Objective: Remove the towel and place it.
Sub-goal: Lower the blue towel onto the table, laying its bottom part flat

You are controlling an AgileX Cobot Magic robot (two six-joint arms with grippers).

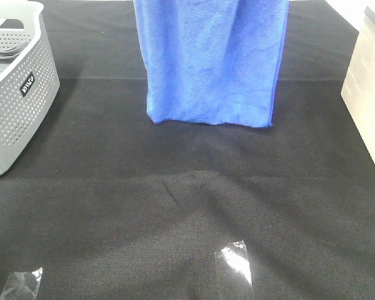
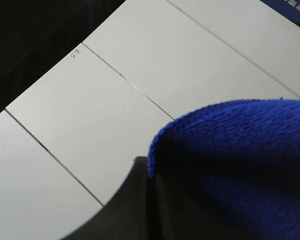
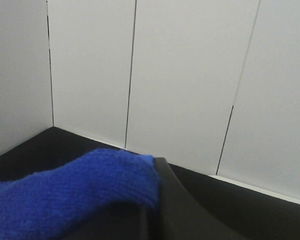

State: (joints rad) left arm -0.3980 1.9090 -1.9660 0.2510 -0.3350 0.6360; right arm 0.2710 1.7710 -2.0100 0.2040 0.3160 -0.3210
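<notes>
Shows left gripper and right gripper, dark jaws pinched together on the top edge of a towel. Hangs mid-table as a broad blue rectangle of fuzzy microfibre, over black woven cloth, between a grey perforated plastic basket and a white box.

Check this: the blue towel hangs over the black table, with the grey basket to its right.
Wrong side: the grey basket stands left of the towel, as the exterior high view shows. The towel does hang over the black table.
</notes>
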